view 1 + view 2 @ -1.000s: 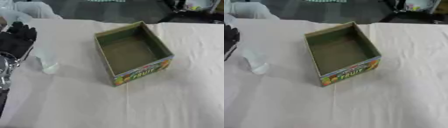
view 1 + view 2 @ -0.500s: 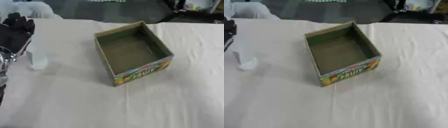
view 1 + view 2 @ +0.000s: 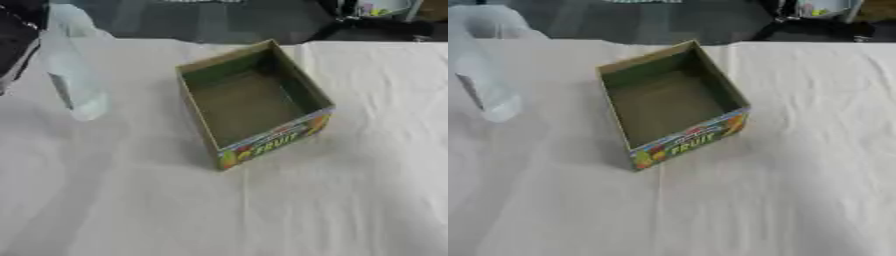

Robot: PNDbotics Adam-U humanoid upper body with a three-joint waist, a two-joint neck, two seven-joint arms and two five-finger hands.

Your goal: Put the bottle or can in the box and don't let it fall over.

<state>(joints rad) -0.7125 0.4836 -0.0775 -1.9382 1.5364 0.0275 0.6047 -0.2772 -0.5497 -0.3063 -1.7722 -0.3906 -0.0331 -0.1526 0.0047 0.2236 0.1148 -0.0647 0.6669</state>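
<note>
One clear plastic bottle (image 3: 74, 75) shows at the far left, blurred and pale, its length tilted so that the rounded end points down and toward the near side. It appears raised off the cloth rather than standing on it, and it is outside the box, well to the left of it. Its upper end meets the left hand (image 3: 19, 37), which shows only as a dark mass at the far-left corner of the left eye view. The hand appears to be carrying the bottle there, but the frames do not show how the fingers lie, so whether they are curled round it cannot be told. The right hand shows in neither view.

One open cardboard box (image 3: 254, 102) sits near the middle of the table, turned askew with a corner toward the near side. Its inside is plain and dark green-brown with nothing in it. The near side panel carries coloured fruit pictures and the word FRUIT.

The table is covered by one cream cloth (image 3: 780, 200), lightly creased. Past the far edge lies dark floor with some blurred items.
</note>
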